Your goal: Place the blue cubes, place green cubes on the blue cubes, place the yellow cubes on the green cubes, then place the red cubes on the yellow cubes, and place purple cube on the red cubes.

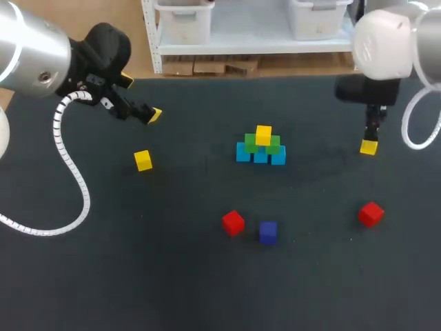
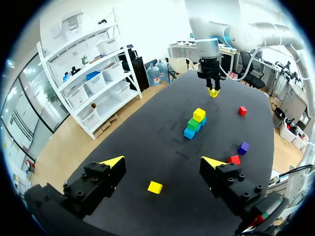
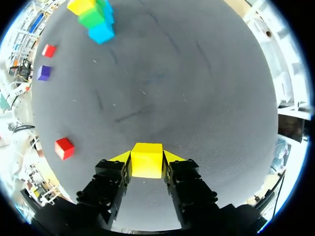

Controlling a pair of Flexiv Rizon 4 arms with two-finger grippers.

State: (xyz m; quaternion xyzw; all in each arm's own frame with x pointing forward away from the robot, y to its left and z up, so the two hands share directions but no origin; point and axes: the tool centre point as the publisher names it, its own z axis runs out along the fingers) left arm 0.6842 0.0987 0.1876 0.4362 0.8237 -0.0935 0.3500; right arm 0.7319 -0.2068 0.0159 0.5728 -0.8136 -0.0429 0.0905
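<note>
Right pincer (image 3: 146, 158) clamped on a yellow cube (image 3: 146, 166), at 3 o'clock from the stack on the dark desk (image 1: 207, 289). The stack: blue cubes (image 1: 242, 152), green cubes (image 1: 251, 143), a yellow cap (image 1: 263, 135). Left pincer (image 2: 165, 164), fingers apart and empty, hangs above a spare yellow cube (image 2: 155, 187) at 9 o'clock. Near red cube (image 1: 233, 223) at 7, purple cube (image 1: 268, 232) at 6, far red cube (image 1: 371, 214) at 4.

Worktop (image 1: 172, 283): dark charcoal, matte, faintly scuffed, filling nearly the whole head view.
Light: even and soft; shadows small and faint.
</note>
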